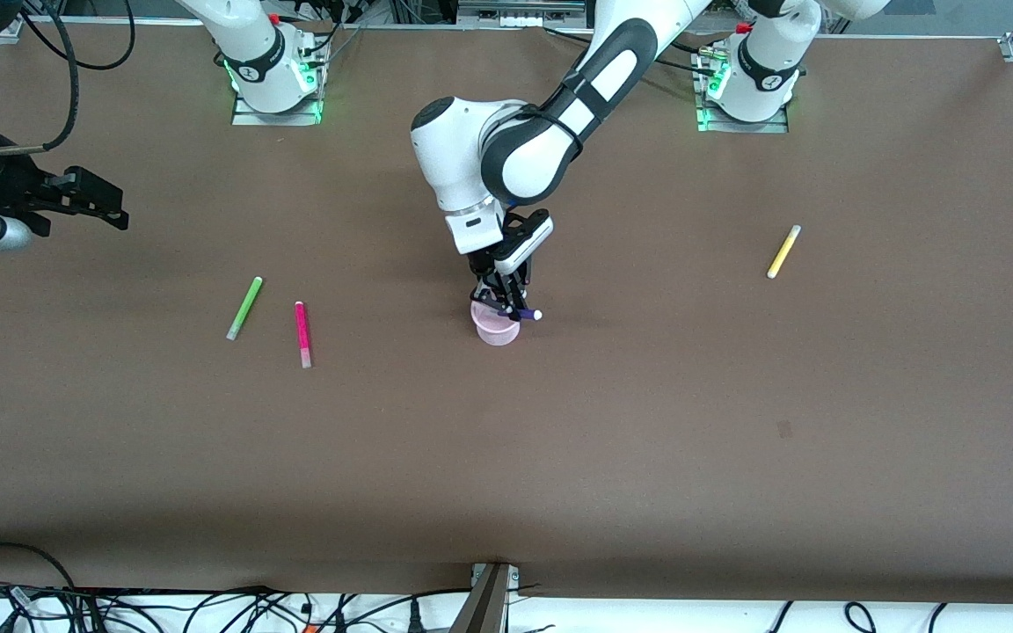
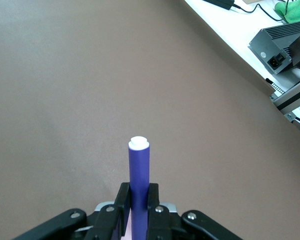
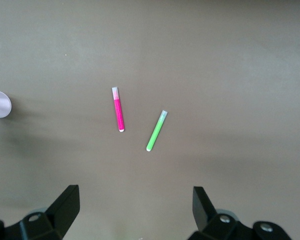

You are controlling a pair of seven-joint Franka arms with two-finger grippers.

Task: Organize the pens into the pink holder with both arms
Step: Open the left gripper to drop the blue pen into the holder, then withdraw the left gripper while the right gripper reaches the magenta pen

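Brown table [image 1: 647, 422] holds three loose pens and one cup [image 1: 497, 331]

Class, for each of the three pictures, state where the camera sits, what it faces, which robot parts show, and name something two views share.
Front view: high across the table, facing both bases; left gripper holds the purple pen over the pink holder; right gripper waits open.
Left wrist view: on the left wrist, looking along its shut fingers and the purple pen.
Right wrist view: on the right wrist, looking down past open fingers.
Shared: front and right wrist views show the magenta pen and green pen.
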